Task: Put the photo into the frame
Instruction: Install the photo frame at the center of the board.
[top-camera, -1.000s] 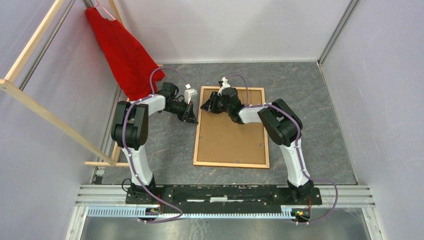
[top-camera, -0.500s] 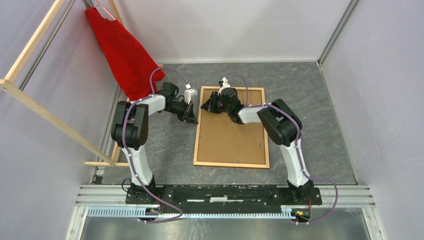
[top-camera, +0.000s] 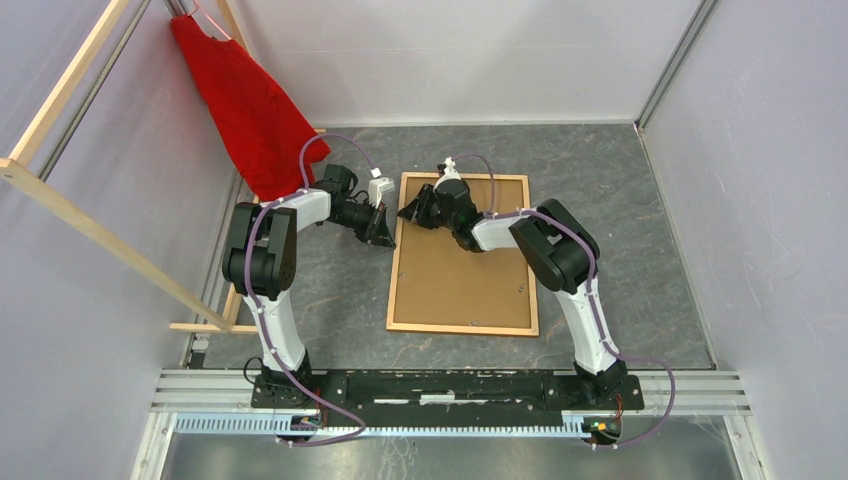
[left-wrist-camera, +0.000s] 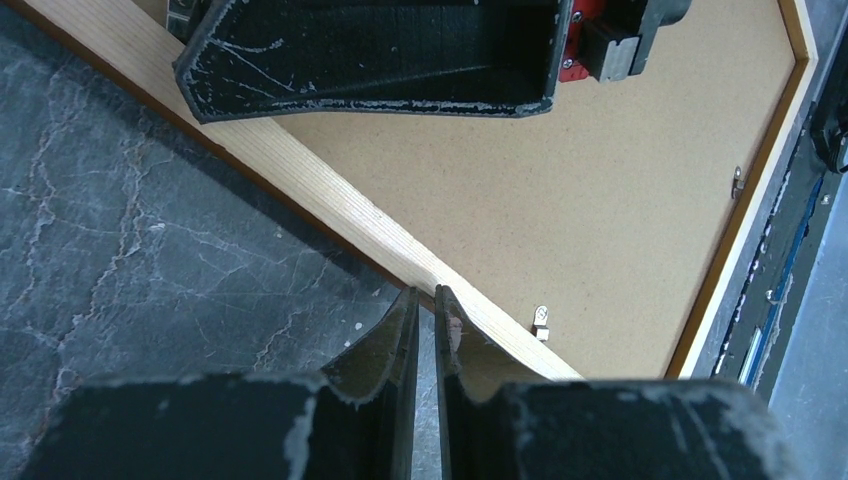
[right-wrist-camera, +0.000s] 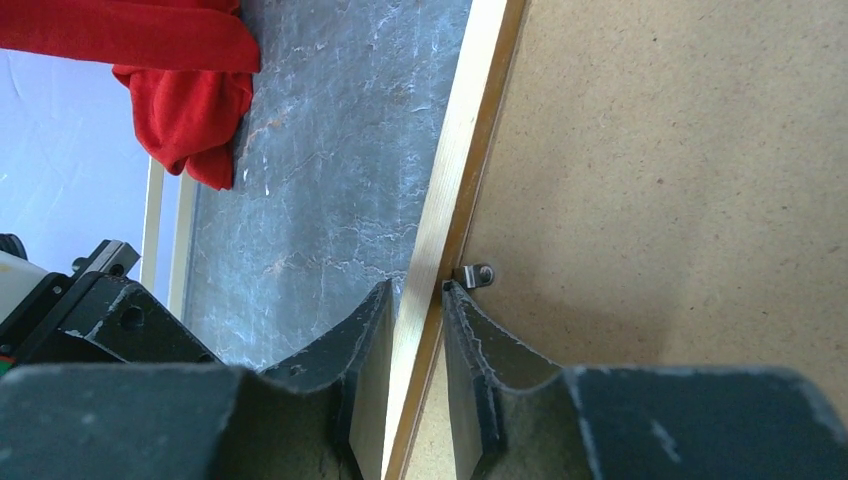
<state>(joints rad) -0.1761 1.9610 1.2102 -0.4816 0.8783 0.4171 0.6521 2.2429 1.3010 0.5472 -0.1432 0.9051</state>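
The frame lies flat on the table with its plain brown board back up. The photo is out of view. My right gripper is at the frame's far left corner. In the right wrist view its jaws straddle the pale left rail, closed on it, just short of a small metal clip. My left gripper sits just outside the same rail. In the left wrist view its fingertips are almost together with nothing between them, touching the rail's outer edge.
A red cloth hangs from a pale wooden rack at the far left, close behind the left arm. Small metal clips sit along the frame's inner edge. White walls enclose the grey table.
My right gripper has shifted slightly left along the frame's top left corner. The left arm and the frame have not visibly moved.
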